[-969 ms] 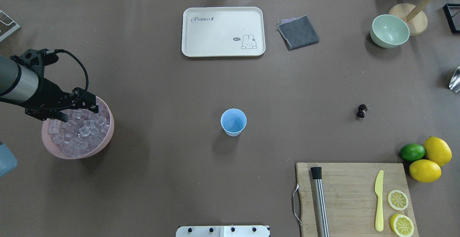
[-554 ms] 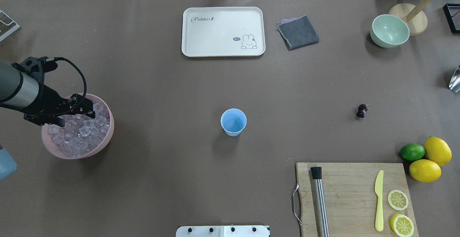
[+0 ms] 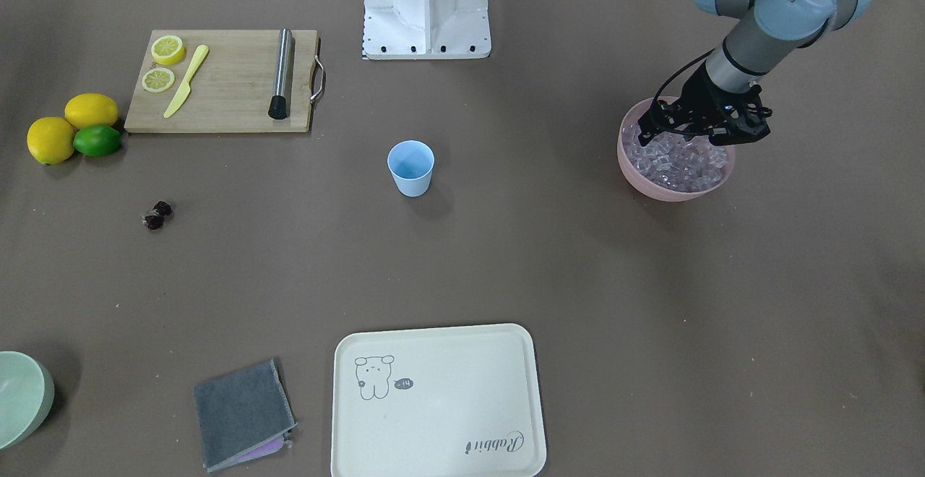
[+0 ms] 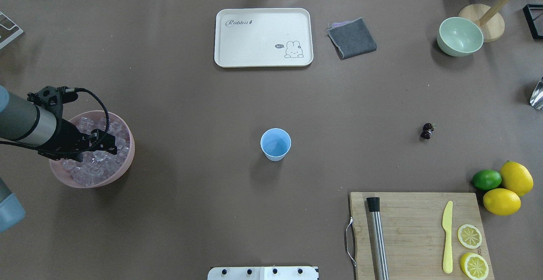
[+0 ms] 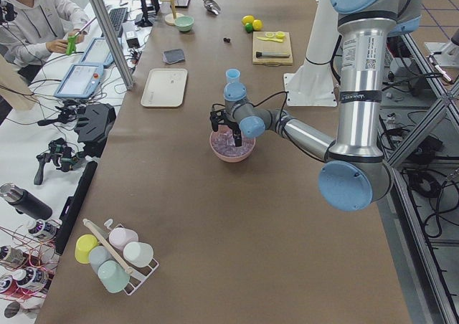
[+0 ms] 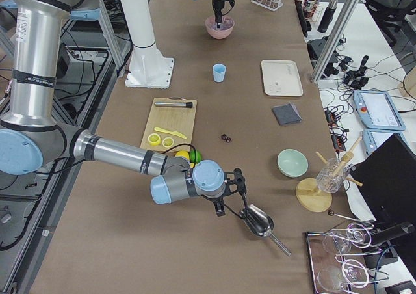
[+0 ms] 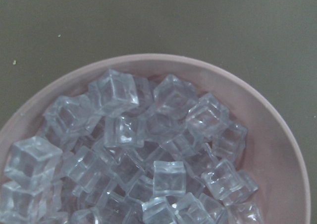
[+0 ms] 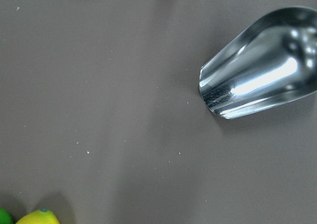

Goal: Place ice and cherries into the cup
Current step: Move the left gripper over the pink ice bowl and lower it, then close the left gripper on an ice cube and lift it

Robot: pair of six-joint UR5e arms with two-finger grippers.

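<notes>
A brown worktop [image 4: 191, 102] carries a pink bowl [image 4: 111, 179] of ice [image 4: 91, 172] at one end, a light blue cup [image 4: 275, 144] in the middle, a pair of cherries [image 4: 427, 131], a cream tray [image 4: 263, 38], a folded grey cloth [image 4: 352, 38], a pale green bowl [image 4: 460, 36], a wooden cutting board [image 4: 415, 229], two lemons [image 4: 502, 201] and a lime [image 4: 487, 179].

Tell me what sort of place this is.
Probably a robotics research lab staged as a drinks station: an operator with tablets beside the table, plus ice, a cup and lemons.
</notes>
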